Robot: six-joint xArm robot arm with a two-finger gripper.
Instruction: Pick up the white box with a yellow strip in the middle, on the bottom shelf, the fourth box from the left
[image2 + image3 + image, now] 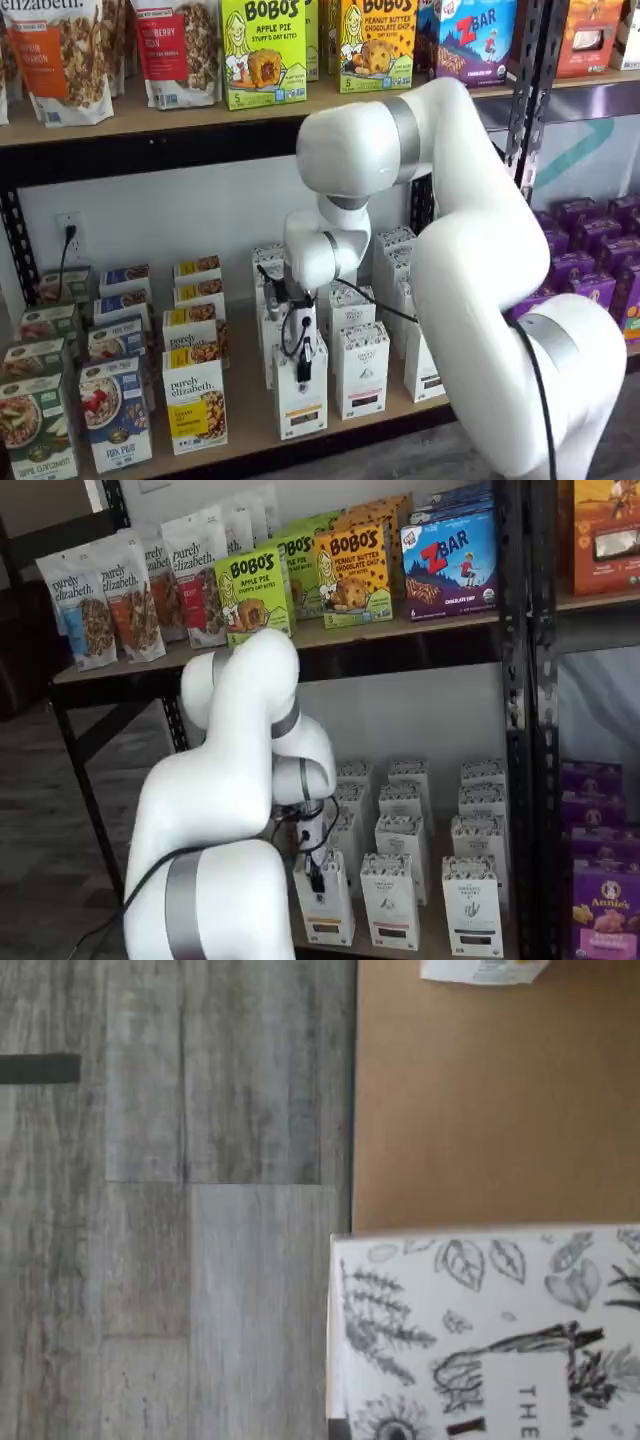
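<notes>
The white box (296,410) stands at the front of the bottom shelf (245,418), with a pale yellow strip low on its face; it shows in both shelf views (328,912). My gripper (304,368) hangs right over the box's top, and one black finger lies down the upper front of the box. It also shows in a shelf view (316,872). Only that finger shows, so I cannot tell whether the fingers are closed on the box. In the wrist view the box's leaf-patterned white top shows above the tan shelf board (480,1110).
White cartons with dark strips stand right beside it (360,372) (390,902), with more rows behind. A purely elizabeth box (195,402) stands to its left. A black rack post (515,730) and purple boxes (590,270) are to the right. My white arm (480,280) fills the space in front.
</notes>
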